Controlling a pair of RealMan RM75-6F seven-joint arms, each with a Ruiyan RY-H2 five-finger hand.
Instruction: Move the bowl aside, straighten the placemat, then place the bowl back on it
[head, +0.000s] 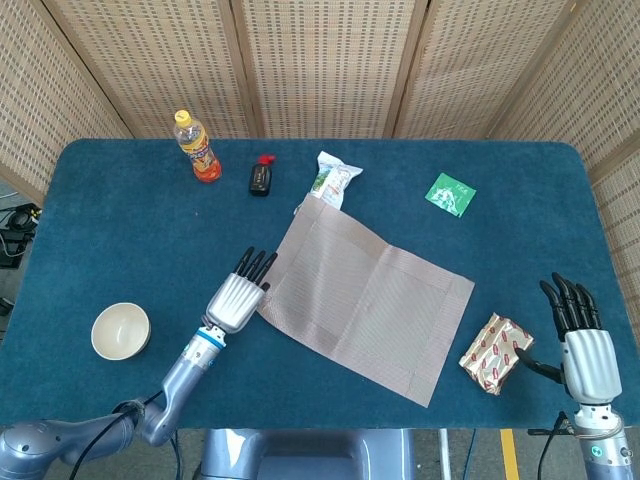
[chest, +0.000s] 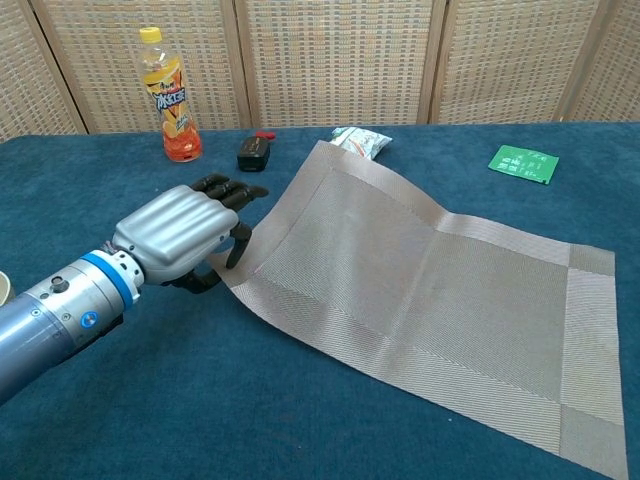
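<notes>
Blue felt table (head: 120, 220), woven screens behind — the ribbed tan placemat (head: 365, 300) lies skewed mid-table, its far corner over the white-green snack packet. Left hand (head: 233, 297) pinches its near-left edge. Cream bowl (head: 120, 330) sits aside, near-left. Right hand (head: 580, 340) holds nothing, fingers straight.

bowl (head: 120, 330): 1 | placemat (head: 365, 300): 1 | bottle (head: 196, 147): 1 | snack packets (head: 333, 178): 3 | black device (head: 260, 177): 1 | hands (head: 234, 298): 2

An orange drink bottle (head: 196, 148) stands upright at the far left of the blue table (head: 120, 240). To its right lie a small black device (head: 260, 178), a white-green snack packet (head: 333, 178), and a green packet (head: 451, 194). A red-patterned packet (head: 495, 351) lies at the table's near right.
</notes>
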